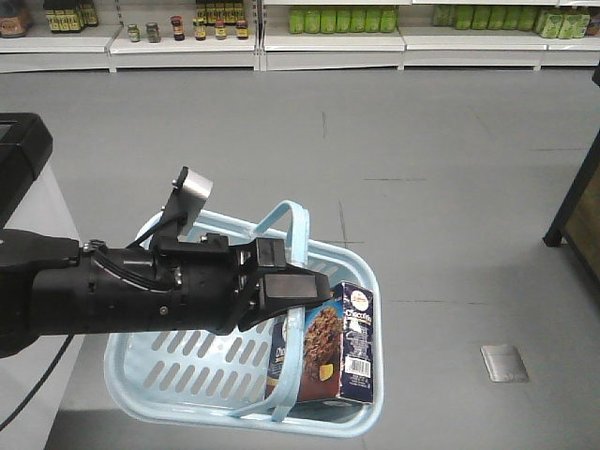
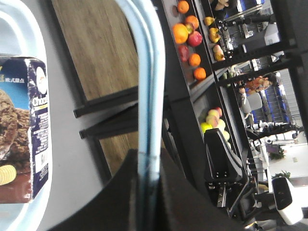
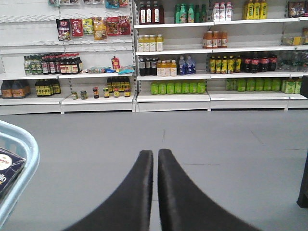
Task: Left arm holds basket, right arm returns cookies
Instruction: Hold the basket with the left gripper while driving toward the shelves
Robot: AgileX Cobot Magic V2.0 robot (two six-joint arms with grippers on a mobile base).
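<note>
The light blue basket (image 1: 178, 370) hangs over the grey floor in the front view. My left gripper (image 1: 298, 289) is shut on one of its thin loop handles (image 2: 150, 86); the left wrist view shows the handle pinched between the black fingertips (image 2: 168, 168). The cookies (image 1: 333, 349), a dark navy-and-brown carton, stand upright in the basket's right end and also show in the left wrist view (image 2: 24, 130). My right gripper (image 3: 155, 156) is shut with nothing in it, pointing at the shelves. The basket's rim (image 3: 21, 139) and a corner of the cookies (image 3: 7, 169) sit at its left.
Store shelves of bottles and jars (image 3: 173, 86) line the far wall across open grey floor. A dark wooden stand (image 1: 577, 220) is at the right, with fruit racks (image 2: 190, 36) beside it. A white counter (image 1: 42, 220) is at the left. A metal plate (image 1: 504, 363) lies in the floor.
</note>
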